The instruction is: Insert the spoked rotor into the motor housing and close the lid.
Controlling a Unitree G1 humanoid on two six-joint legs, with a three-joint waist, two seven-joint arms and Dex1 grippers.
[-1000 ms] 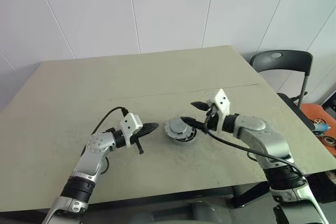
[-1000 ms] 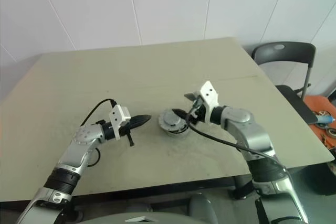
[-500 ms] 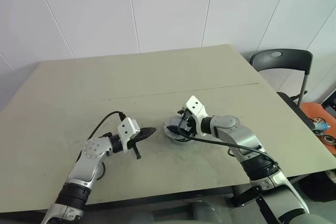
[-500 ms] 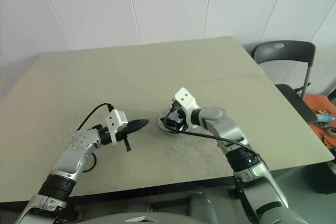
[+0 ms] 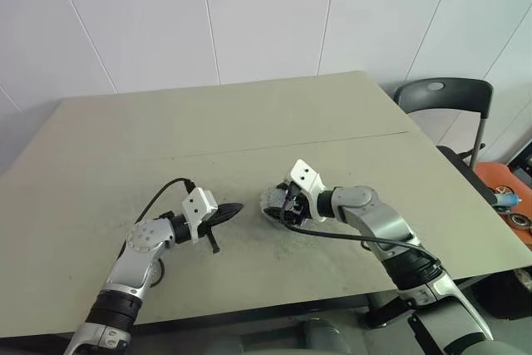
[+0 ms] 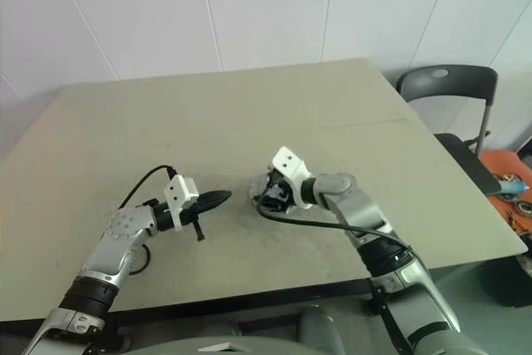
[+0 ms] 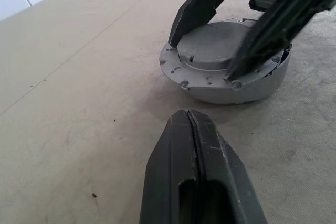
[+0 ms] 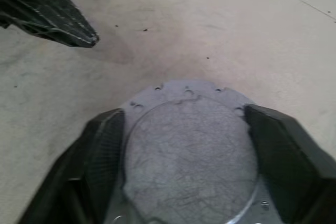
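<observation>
Grey lid sits between my right gripper's spread jaws, frame centre; wrist view shows left gripper pressed together.

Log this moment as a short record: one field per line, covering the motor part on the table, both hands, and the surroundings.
object: grey round motor housing, flat side up, resting on the table
right hand: fingers straddle the housing, one on each side; contact cannot be told
left hand: shut, empty, apart from the housing, pointing toward it
surroundings: black chair beyond the table's right edge
</observation>
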